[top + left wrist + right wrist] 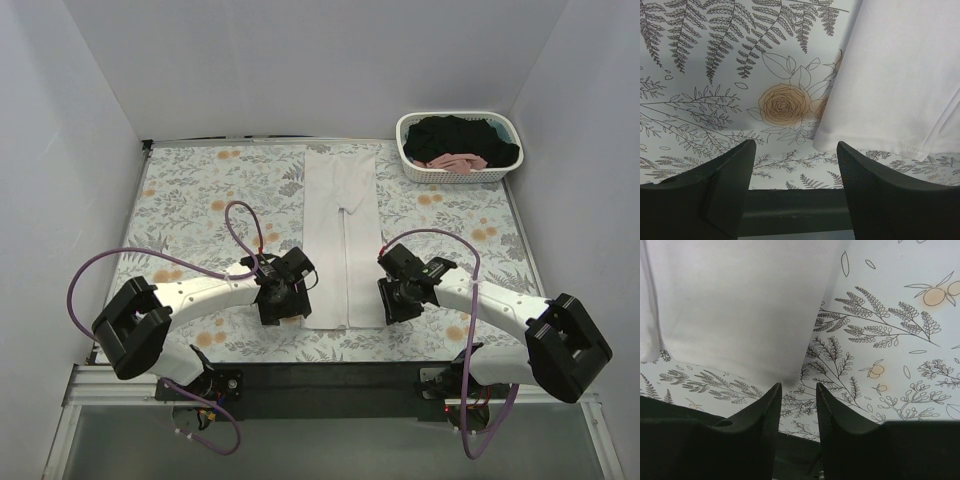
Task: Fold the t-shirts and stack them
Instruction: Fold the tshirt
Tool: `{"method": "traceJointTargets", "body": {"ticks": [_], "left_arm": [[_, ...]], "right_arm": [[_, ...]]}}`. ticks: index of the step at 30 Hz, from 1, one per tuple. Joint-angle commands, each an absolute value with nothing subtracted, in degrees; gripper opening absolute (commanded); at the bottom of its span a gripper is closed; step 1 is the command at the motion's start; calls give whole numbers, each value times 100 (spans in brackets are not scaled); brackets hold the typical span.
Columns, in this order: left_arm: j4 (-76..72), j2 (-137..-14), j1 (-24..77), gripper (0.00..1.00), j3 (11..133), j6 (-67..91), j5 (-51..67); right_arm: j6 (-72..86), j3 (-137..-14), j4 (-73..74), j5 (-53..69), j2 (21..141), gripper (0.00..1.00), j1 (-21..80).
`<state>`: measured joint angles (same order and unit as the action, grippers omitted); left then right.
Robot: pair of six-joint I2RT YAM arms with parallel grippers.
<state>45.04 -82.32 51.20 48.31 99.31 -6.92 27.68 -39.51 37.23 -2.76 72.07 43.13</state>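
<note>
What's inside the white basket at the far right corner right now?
The basket holds a black garment bunched on top and a pink garment toward its front. Some blue-green cloth shows underneath them.

Beneath me spreads a floral-printed tablecloth of grey ferns and orange roses. At its far right corner I see a white plastic lattice basket, standing upright.

1. Top external: fixed high above the near edge, looking down; whole worktop in view.
2. Left wrist: close over the near left corner of the white shirt.
3. Right wrist: close over its near right corner; hem shared by all.
</note>
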Motion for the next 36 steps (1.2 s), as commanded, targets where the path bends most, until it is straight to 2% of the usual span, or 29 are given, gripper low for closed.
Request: {"method": "traceJointTargets", "body": {"ticks": [1,17,29,36], "left_arm": [[4570,-8235,5168,65,5019,9967,-826],[4570,-8314,5186,65,5054,9958,-809],[4588,-8358,5212,65,5062,9967,-791],[4667,-8429,5229,65,5115,9993,-782]], "right_arm": [[2891,-3788,3419,-176,7251,40,4324],[2909,-3920,3436,-282,7233,40,4324],[2830,-3507,3287,-194,7514,38,4324],[2804,-3261,3340,-176,7550,28,4394]]}}
